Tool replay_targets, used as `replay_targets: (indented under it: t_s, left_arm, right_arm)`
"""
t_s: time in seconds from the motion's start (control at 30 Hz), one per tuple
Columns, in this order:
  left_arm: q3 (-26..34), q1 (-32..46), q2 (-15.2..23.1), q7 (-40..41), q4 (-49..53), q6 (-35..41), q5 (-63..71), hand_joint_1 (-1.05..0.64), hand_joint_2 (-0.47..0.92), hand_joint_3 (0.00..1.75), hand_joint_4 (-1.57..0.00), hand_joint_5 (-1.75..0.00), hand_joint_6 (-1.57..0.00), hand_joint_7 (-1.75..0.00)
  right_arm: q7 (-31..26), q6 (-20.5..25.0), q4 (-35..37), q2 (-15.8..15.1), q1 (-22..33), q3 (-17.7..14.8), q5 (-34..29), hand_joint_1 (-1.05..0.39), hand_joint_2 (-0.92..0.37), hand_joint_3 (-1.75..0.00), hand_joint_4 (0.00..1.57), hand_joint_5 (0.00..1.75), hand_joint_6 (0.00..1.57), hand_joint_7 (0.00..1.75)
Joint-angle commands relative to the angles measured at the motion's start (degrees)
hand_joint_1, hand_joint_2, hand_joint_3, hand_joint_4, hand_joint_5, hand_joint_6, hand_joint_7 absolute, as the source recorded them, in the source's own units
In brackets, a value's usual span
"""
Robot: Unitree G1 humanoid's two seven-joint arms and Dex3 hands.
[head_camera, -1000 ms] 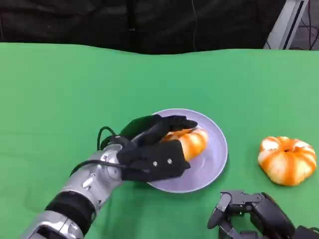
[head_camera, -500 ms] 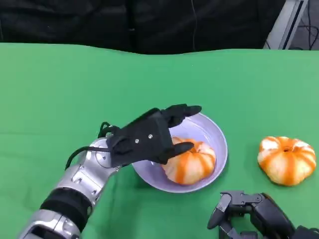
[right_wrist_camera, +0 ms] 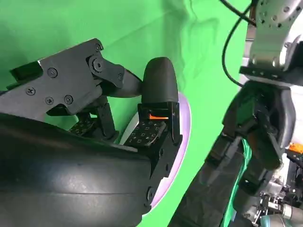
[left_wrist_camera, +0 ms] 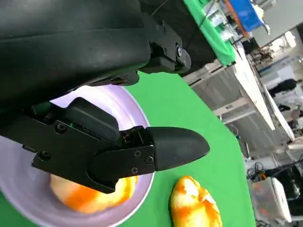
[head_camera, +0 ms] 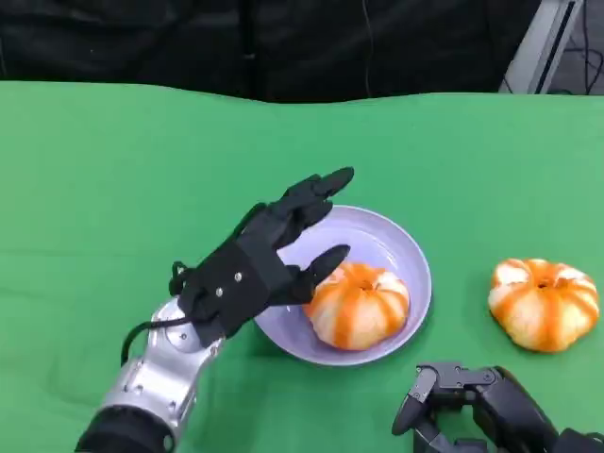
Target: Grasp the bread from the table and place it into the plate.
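Bread (head_camera: pixel 359 304) is seen lying in plate (head_camera: pixel 396 247), just right of left hand (head_camera: pixel 253 267), w/ fingers spread & nothing held. Right hand (head_camera: pixel 477 409) is seen curled, empty, at desk (head_camera: pixel 113 170) edge.

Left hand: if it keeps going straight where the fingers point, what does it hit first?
Probably nothing: the left hand points over the plate's far rim toward bare green table. Height is hard to judge.
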Motion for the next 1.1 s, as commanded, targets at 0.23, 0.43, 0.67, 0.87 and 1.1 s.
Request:
replay_targets:
  t_s: [0.23,0.43,0.67,0.87,1.1]
  left_arm:
    - [5.84,10.74,-2.40,-5.44,-13.93,2.00,-13.99,-0.85,0.92,0.63,-0.46,-0.04,-0.28,-0.01]
    - [6.59,13.10,-2.54,-6.83,-17.26,2.32,-15.99,-0.84,0.92,0.59,-0.46,-0.03,-0.30,-0.01]
    - [8.82,22.42,-1.52,-10.28,-28.19,4.24,-23.01,-0.81,0.92,0.58,-0.50,-0.03,-0.33,-0.01]
    - [9.99,27.83,-0.93,-13.09,-31.73,5.23,-27.03,-0.80,0.92,0.52,-0.53,-0.03,-0.35,-0.02]
    - [10.87,33.72,-1.34,-15.55,-31.34,-0.27,-28.36,-0.76,0.92,0.48,-0.61,-0.05,-0.42,-0.03]
  right_arm:
    - [-0.06,-0.60,0.68,-0.63,-0.39,-0.48,0.29,-0.12,-0.66,-0.88,0.82,1.46,0.87,1.10]
    - [-0.08,-0.92,0.91,-0.71,-0.31,-0.51,0.23,-0.13,-0.68,-0.85,0.82,1.45,0.87,1.08]
    - [0.64,-0.47,0.43,-0.74,0.09,-0.64,0.79,-0.14,-0.70,-0.81,0.82,1.45,0.88,1.06]
    - [0.85,-0.29,-0.16,-0.77,0.51,-0.63,1.03,-0.14,-0.69,-0.82,0.81,1.46,0.87,1.08]
    - [0.88,-0.33,-0.82,-1.07,0.92,-0.78,1.13,-0.14,-0.68,-0.83,0.81,1.47,0.86,1.09]
